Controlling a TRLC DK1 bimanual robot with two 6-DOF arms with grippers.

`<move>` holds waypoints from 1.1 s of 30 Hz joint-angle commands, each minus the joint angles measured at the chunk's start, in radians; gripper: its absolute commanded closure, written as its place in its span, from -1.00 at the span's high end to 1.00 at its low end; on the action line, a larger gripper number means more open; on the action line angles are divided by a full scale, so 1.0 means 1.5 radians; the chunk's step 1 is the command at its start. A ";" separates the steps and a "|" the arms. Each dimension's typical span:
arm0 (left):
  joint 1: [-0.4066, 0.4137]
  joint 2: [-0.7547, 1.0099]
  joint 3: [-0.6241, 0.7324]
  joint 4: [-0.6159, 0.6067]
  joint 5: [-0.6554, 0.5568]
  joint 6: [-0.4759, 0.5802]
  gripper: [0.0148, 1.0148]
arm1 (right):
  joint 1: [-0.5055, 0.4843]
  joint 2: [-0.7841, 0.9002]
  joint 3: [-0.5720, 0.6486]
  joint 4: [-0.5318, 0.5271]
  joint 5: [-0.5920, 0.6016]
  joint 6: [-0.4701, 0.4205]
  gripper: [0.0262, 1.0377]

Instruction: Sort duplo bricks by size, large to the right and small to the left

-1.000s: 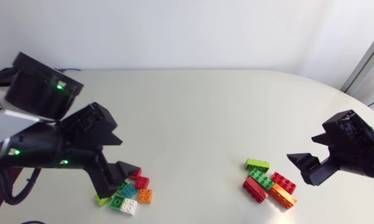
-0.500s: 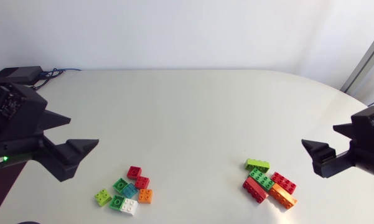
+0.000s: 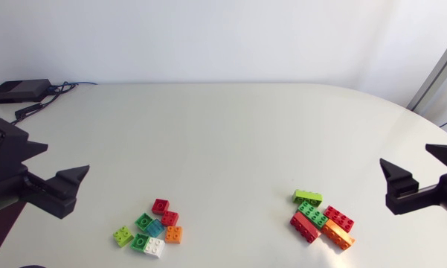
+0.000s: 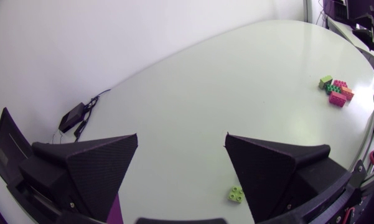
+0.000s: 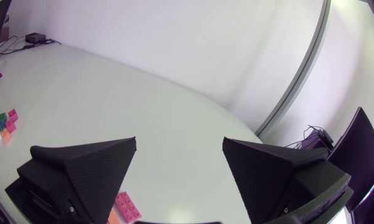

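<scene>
Several small square bricks lie clustered at the front left: a red one [image 3: 161, 206], a lime one [image 3: 123, 236] and a white one [image 3: 154, 246] among them. Several long bricks sit grouped at the front right, with a lime one [image 3: 307, 197], a green one [image 3: 312, 214] and an orange one [image 3: 337, 234]. My left gripper [image 3: 67, 160] hangs open at the left edge, well clear of the small pile. My right gripper [image 3: 406, 154] is open at the right edge, beside the long bricks. In the left wrist view the lime small brick [image 4: 236, 195] lies by one finger of the open gripper [image 4: 182, 137]. In the right wrist view a red long brick [image 5: 127, 206] shows under the open gripper [image 5: 179, 141].
A black box [image 3: 18, 90] with a cable lies at the table's back left corner. The white tabletop [image 3: 230, 141] stretches bare between the two piles and toward the back.
The left arm has drawn back from over the small pile to the left edge. The right arm has pulled away to the right edge. The bricks have not moved.
</scene>
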 commanded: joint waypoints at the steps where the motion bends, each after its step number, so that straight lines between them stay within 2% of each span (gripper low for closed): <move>1: 0.022 -0.006 -0.016 0.017 -0.016 -0.003 0.93 | 0.008 -0.025 -0.019 0.015 0.005 0.031 0.92; 5: 0.035 -0.021 -0.025 0.026 -0.016 0.001 0.93 | 0.011 -0.026 -0.028 0.019 0.006 0.033 0.92; 9: 0.054 -0.040 -0.039 0.042 -0.012 -0.029 0.93 | 0.012 -0.058 -0.051 0.031 0.017 0.009 0.92; 13: 0.070 -0.054 -0.054 0.052 -0.006 -0.028 0.93 | 0.018 -0.070 -0.059 0.027 0.037 -0.008 0.92; 19: 0.072 -0.084 -0.084 0.072 -0.006 -0.016 0.93 | 0.032 -0.141 -0.079 0.041 0.041 0.011 0.92; 27: 0.087 -0.120 -0.118 0.117 -0.010 -0.023 0.93 | 0.035 -0.175 -0.106 0.066 0.044 0.011 0.92; 33: 0.094 -0.134 -0.148 0.170 -0.064 -0.049 0.93 | 0.035 -0.213 -0.155 0.111 0.041 -0.001 0.92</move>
